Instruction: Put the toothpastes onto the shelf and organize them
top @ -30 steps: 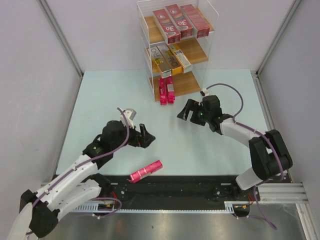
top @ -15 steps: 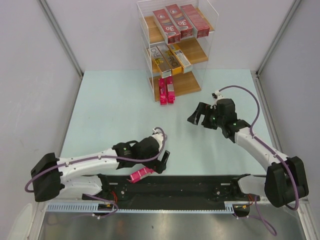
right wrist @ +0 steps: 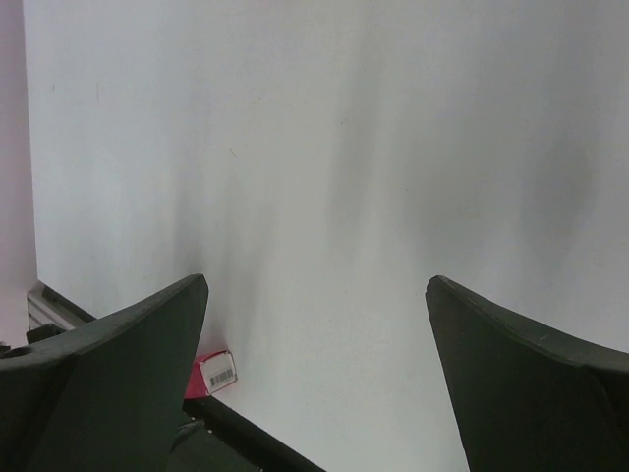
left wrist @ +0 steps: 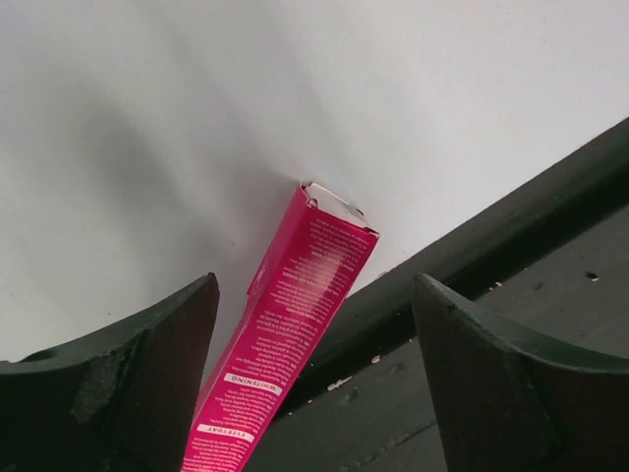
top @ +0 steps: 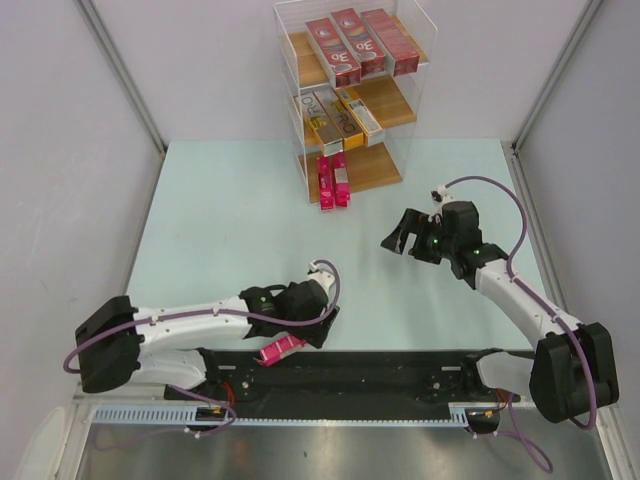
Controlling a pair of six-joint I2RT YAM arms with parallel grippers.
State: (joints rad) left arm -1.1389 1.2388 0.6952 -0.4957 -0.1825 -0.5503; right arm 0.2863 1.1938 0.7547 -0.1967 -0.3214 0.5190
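Note:
A loose bright pink toothpaste carton (top: 280,349) lies at the table's front edge against the black rail. My left gripper (top: 318,330) is open and low over its right end. In the left wrist view the carton (left wrist: 295,324) lies between the fingers, close to the left finger (left wrist: 118,383), not gripped. The shelf (top: 385,165) stands at the back, with three dark red cartons (top: 345,45) on top, orange/gold and silver ones (top: 335,118) in the middle, and two pink ones (top: 332,180) on the bottom board. My right gripper (top: 400,240) is open and empty, right of centre.
The black rail (top: 400,365) runs along the front edge and also shows in the left wrist view (left wrist: 511,256). Grey walls close in both sides. The right wrist view shows bare table and the far carton end (right wrist: 211,372).
My left arm has swung from mid-table toward the front and come down over the loose pink carton. My right arm has drawn back to the right, away from the shelf.

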